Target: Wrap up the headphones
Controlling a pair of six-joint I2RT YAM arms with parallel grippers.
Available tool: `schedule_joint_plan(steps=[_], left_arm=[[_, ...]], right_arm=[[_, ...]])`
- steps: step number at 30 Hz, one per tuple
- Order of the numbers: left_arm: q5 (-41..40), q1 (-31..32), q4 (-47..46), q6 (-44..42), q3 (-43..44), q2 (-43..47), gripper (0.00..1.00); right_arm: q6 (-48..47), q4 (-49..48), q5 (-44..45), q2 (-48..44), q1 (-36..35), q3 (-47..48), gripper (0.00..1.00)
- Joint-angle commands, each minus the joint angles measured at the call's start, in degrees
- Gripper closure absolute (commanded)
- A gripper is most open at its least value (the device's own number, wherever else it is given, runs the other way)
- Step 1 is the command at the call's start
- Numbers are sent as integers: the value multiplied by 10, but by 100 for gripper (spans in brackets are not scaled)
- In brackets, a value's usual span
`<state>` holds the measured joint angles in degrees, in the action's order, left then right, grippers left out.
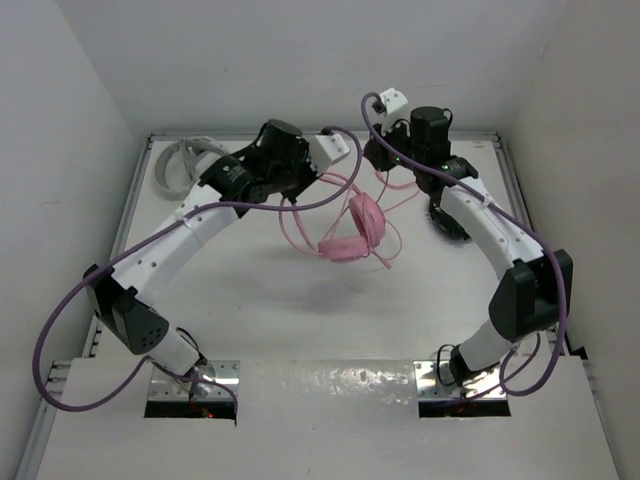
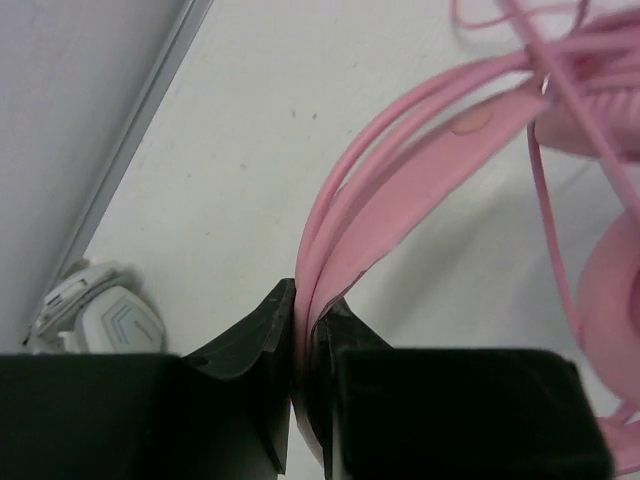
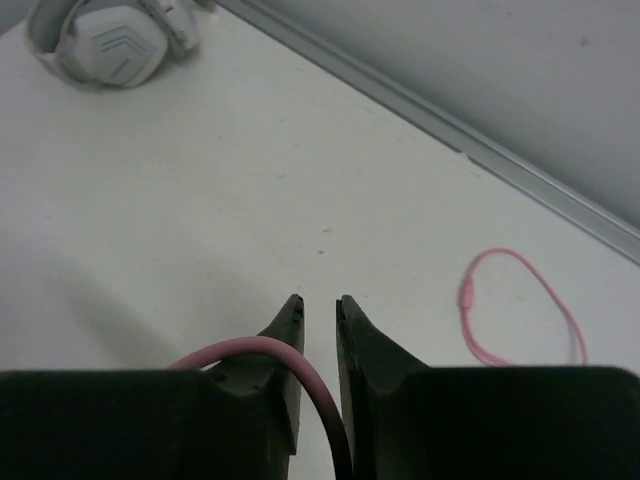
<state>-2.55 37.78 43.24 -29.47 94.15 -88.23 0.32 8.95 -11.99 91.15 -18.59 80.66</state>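
My left gripper (image 2: 303, 330) is clamped tight on the headband (image 2: 400, 175) of the headphones (image 1: 352, 235), the pink band pinched between the two dark fingers (image 2: 250, 335) and curving up and away from them to the right. The earcups (image 2: 615, 275) sit at the far end of that band, just beyond my grip, with loops of the thin pink cable (image 3: 285, 355) crossing over them. The cups hang clear of the table (image 1: 250, 300).

My right gripper (image 3: 320, 310) is closed almost fully on the cable, which arches over its left finger and drops into the narrow gap between the jaws. Past it, a loose loop (image 3: 520, 300) of the same cable lies on the table.

Seen from above, the headphones hang between my two grippers. Grey-white headphones (image 3: 115, 40) rest at the far left corner, well apart.
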Motion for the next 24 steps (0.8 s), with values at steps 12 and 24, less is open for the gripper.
schedule_joint_plan(steps=[12,24], left_arm=[[81,-2,81,147,317,-5,100],[134,-80,36,255,463,-55,100]], right_arm=[[152,-365,-304,98,22,-162,50],[276,-629,-270,211,21,-260,22]])
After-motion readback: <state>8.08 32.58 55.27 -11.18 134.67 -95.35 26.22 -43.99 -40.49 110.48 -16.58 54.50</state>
